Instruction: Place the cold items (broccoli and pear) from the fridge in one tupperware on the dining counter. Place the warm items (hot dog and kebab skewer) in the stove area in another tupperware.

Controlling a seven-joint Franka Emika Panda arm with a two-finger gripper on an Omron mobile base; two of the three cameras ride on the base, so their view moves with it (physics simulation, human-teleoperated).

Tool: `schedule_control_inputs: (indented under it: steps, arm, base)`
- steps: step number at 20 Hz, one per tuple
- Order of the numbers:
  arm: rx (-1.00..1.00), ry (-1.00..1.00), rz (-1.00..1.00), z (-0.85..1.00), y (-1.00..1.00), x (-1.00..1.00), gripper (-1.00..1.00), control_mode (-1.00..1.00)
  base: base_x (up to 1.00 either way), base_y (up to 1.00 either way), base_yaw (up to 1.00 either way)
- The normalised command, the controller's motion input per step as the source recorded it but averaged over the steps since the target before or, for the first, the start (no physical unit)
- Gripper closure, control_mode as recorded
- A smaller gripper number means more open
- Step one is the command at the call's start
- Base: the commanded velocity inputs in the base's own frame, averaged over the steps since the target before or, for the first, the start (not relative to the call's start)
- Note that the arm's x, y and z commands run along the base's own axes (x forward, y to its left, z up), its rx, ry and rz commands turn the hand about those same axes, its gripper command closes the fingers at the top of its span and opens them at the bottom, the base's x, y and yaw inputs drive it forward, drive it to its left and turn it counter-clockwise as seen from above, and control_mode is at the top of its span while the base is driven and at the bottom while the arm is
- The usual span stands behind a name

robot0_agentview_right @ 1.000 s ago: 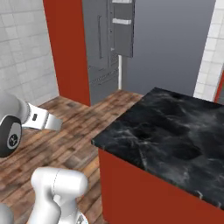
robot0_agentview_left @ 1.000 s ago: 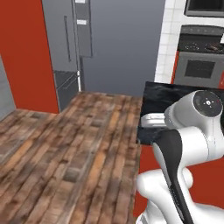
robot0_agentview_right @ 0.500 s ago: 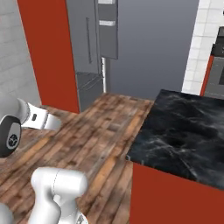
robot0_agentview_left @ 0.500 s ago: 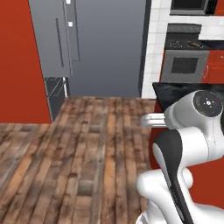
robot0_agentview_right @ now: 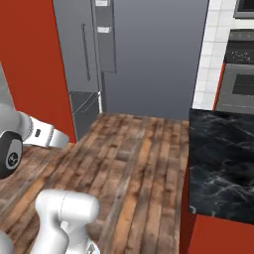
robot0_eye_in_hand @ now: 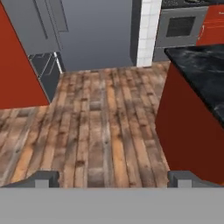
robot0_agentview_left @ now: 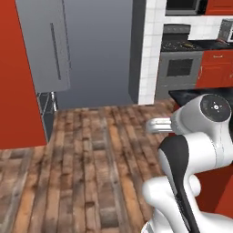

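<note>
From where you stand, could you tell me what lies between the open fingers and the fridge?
Just bare wooden floor runs from the fingers up to the fridge, as the hand view shows.

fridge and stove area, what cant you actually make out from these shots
- Fridge inside: left base view, grey panels hide any broccoli or pear.
- Stove top: left base view, one small item, too small to name.
- Black counter: right base view, cut off by the right edge.
- Fingers: hand view, just the tips show, standing wide apart.

It was a home kitchen: a tall grey fridge [robot0_agentview_left: 91,45], a built-in oven [robot0_agentview_left: 179,68], a black marble tabletop [robot0_agentview_right: 223,163] and a plank floor [robot0_eye_in_hand: 96,127].
</note>
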Motion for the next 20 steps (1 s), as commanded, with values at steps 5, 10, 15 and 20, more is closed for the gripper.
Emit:
schedule_control_inputs:
  steps: [5,10,15,20]
  arm:
    - [0.0,0.0,0.0,0.0,0.0,0.0,-1.0,1.0]
    - [0.0,0.0,0.0,0.0,0.0,0.0,-1.0,1.0]
    - [0.0,0.0,0.0,0.0,0.0,0.0,-1.0,1.0]
    - [0.0,0.0,0.0,0.0,0.0,0.0,-1.0,1.0]
  base:
    - [0.99,0.4,-0.43]
    - [1.0,0.32,-0.39]
    - [1.0,0.22,-0.04]
    - [1.0,0.02,0.3]
